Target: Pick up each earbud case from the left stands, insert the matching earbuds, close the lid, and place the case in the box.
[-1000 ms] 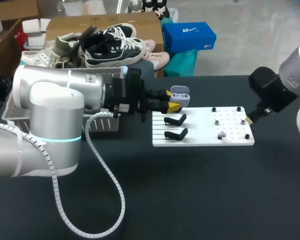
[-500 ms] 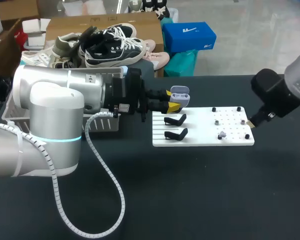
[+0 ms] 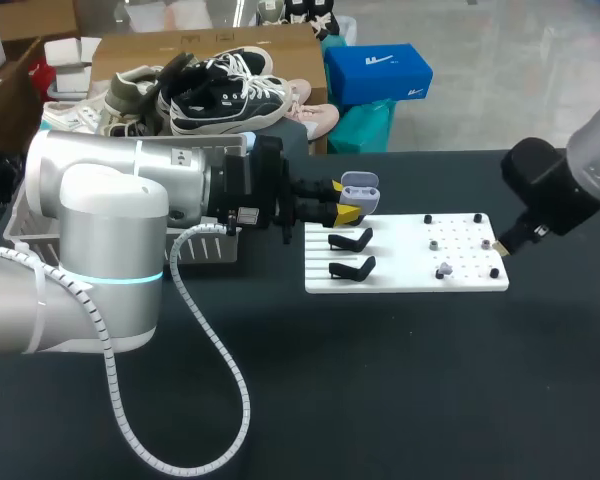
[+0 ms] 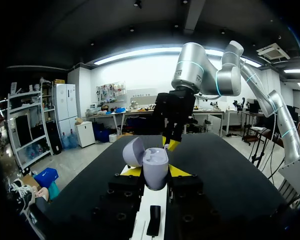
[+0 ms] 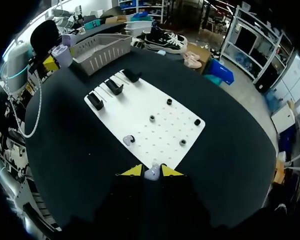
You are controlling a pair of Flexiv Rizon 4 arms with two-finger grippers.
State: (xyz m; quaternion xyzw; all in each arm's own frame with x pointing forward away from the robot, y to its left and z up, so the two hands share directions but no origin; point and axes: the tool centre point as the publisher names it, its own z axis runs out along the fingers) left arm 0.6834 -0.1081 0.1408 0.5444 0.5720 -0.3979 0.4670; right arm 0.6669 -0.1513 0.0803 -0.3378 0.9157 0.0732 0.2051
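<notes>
— Holding the earbud case [image 3: 359, 188] clear of the stands [image 5: 114, 87], with the lid [image 4: 132, 151] tipped open. Clamped from both sides between the yellow tips of the left gripper [image 4: 155, 173], up beside the stand end of the white board [image 5: 140, 115].

— And over at the right gripper [image 3: 498, 241]?

— Pinched tight on one small lavender earbud [image 5: 152, 173], at the board's edge farthest from the stands, well apart from the case.

— Counts as picked up, then, but not inserted?

— Looks that way. Cannot see down into the case's wells from either wrist, so cannot swear to it.

— Anything else lying about?

— Yes: a second earbud [image 5: 126, 140], resting on the board right beside a black peg [image 5: 133, 139], touched by neither gripper.

— So roughly where in the job?

— Early-middle, at a guess. Done: case lifted off its stand, lid up, first earbud gripped. Left: carrying that earbud across and seating it, fetching and seating the second, snapping the lid down, then setting the case into the grey basket [image 5: 102, 54] just past the stands.

— More cases to come?

— Hard to say. All three stands bare. Cannot see into the basket either, so cannot rule finished cases in or out.
</notes>
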